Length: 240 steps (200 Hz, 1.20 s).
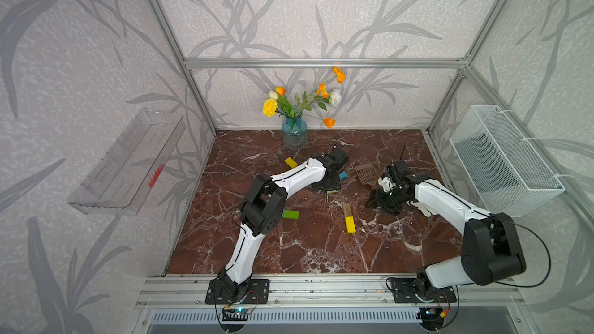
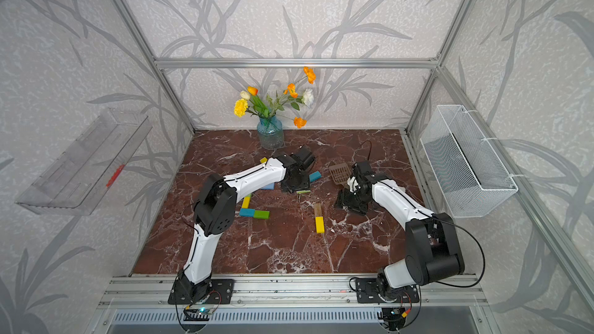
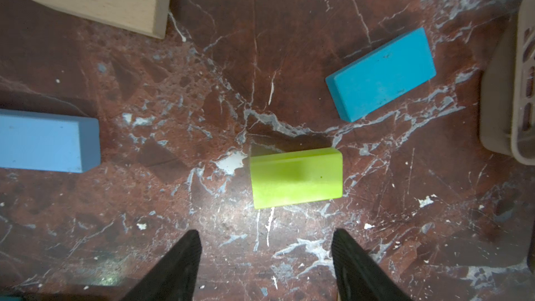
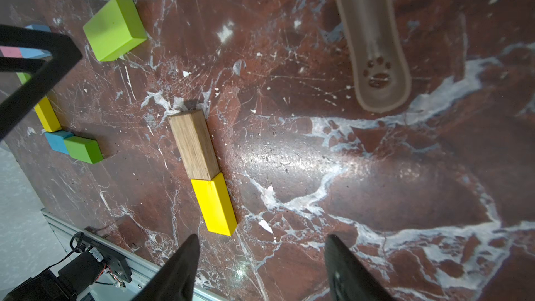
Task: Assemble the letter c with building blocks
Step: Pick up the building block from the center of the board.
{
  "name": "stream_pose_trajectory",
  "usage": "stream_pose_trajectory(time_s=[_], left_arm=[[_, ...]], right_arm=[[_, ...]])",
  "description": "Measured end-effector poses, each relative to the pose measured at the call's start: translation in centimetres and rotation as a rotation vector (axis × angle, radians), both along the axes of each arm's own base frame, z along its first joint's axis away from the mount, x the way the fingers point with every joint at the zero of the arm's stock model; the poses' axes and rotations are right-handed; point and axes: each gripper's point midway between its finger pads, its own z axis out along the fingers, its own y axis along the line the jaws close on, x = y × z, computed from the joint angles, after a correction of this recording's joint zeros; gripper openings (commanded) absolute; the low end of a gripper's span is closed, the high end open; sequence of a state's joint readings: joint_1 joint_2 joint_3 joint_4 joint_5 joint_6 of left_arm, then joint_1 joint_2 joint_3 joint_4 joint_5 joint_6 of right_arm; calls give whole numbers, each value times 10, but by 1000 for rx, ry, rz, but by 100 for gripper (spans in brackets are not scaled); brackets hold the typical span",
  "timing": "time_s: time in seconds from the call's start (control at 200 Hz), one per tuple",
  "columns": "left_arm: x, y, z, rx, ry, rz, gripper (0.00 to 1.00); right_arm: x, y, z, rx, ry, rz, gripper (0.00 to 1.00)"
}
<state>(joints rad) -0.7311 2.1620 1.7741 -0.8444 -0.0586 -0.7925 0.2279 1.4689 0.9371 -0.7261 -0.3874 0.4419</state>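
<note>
We count twelve blocks on the worktop [image 2: 289,252]: three yellow blocks [image 2: 319,224], three blue or teal blocks [image 2: 315,176], three green blocks [image 2: 261,214], one of them barely showing, two plain wood blocks [image 2: 317,209] and one pink block [image 4: 10,52]. We also count one brown scoop [image 2: 340,171], one vase of flowers [image 2: 270,133], one wire basket [image 2: 466,162] and one clear tray [image 2: 83,162].

You'll find no readable text, numbers or brand names in any view; the only mark is a paw-print emblem [image 4: 377,72] moulded into the handle end of the brown scoop [image 4: 369,18] lying on the worktop [image 4: 405,198].
</note>
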Motion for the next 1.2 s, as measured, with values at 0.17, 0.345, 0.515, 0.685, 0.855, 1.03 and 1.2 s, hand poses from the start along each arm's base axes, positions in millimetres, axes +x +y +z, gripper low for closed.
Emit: stream_pose_trajectory(time_s=[0.17,0.345,0.515,0.685,0.855,1.03,1.2], left_arm=[[8,-8,-6,-7,1,-2,72],[12,-13,-14,-5,7,-2,72],[18,-19,-17,-4,9,-3,72],[16,-19,-24,5,20,-6,72],[15,-20,-24,15,33,-8,71],[14,-21,-26,14,44,-8,69],[13,-23,-36,20,70,-11,66]], right_arm=[[0,-2,-1,15,2,-4,68],[2,-4,-1,32,-2,-7,67],[4,-7,0,44,-6,-16,67],[3,-8,-2,56,-1,-18,67],[2,-11,-3,65,3,-23,67],[1,-12,-4,73,8,-25,67],[0,-15,-6,73,12,-34,67]])
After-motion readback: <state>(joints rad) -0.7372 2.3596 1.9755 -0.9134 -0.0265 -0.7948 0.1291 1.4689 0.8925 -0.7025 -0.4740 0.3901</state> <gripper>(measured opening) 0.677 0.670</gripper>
